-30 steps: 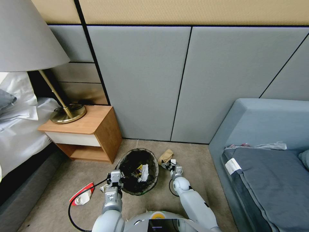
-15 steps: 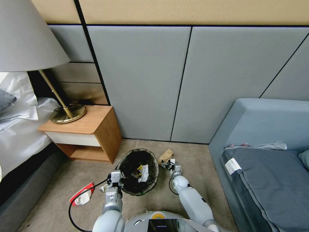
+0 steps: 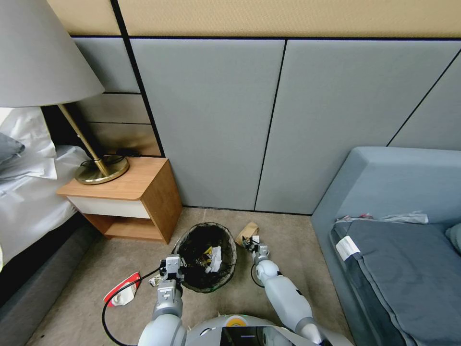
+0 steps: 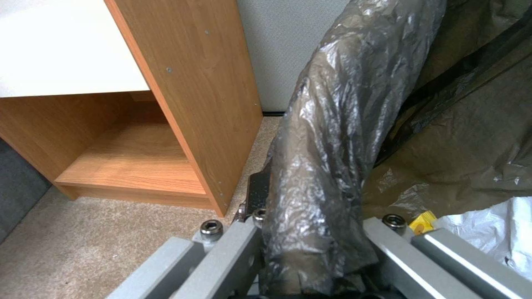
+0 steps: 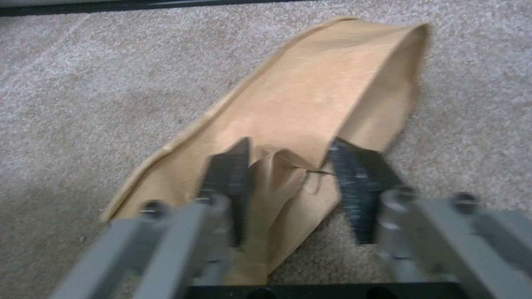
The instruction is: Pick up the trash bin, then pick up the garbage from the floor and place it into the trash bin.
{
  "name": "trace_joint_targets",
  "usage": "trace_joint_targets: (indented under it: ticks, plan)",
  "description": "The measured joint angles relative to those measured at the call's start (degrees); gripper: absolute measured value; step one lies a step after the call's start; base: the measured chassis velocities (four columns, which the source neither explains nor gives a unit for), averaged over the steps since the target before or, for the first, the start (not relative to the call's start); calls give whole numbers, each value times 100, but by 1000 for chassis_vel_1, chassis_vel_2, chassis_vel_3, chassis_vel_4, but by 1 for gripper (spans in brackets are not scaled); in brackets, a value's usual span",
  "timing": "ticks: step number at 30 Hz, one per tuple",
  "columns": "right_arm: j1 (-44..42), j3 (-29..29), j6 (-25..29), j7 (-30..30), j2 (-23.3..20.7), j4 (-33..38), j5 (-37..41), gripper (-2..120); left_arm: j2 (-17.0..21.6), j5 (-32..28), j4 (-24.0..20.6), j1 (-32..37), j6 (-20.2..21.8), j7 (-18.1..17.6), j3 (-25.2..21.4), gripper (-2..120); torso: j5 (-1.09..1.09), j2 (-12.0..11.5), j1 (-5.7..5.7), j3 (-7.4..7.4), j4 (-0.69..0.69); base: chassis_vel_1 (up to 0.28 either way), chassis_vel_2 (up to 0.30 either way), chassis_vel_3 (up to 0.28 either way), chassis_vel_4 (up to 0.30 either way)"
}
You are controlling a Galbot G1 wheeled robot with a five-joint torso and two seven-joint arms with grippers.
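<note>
Brown crumpled paper (image 5: 310, 124) lies on beige carpet between the right gripper's (image 5: 294, 187) closing fingers; left gripper (image 4: 310, 249) clamps the black-bagged bin rim (image 4: 343, 124).

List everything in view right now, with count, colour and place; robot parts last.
trash bin: one, black-bag liner, on the carpet before the robot, litter inside.
brown paper bag: one, tan, on the carpet right of the bin.
red-and-white wrapper: one, on the carpet left of the bin.
nightstand: one, wood with white drawer, left, by the wall.
lamp: one, grey shade, brass base, on the nightstand.
bed: one, white linen, far left.
sofa: one, blue-grey, right.
left tool: shut on the bin's rim.
right tool: closing, straddling the bag's crumpled end.
</note>
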Motion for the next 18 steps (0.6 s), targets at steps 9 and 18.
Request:
trace_joint_targets:
  ticks: [9, 18]
  plan:
    - [5, 19, 49, -12, -10, -8, -10, 0, 5, 5, -7, 11, -1, 1, 2, 0, 0, 0, 0, 0, 1, 0, 0, 0, 0]
    - [17, 34, 122, -27, -44, -19, -59, 0, 5, 0, -17, 1, -3, 1, 0, 0, 0, 0, 0, 0, 1, 0, 0, 0, 0]
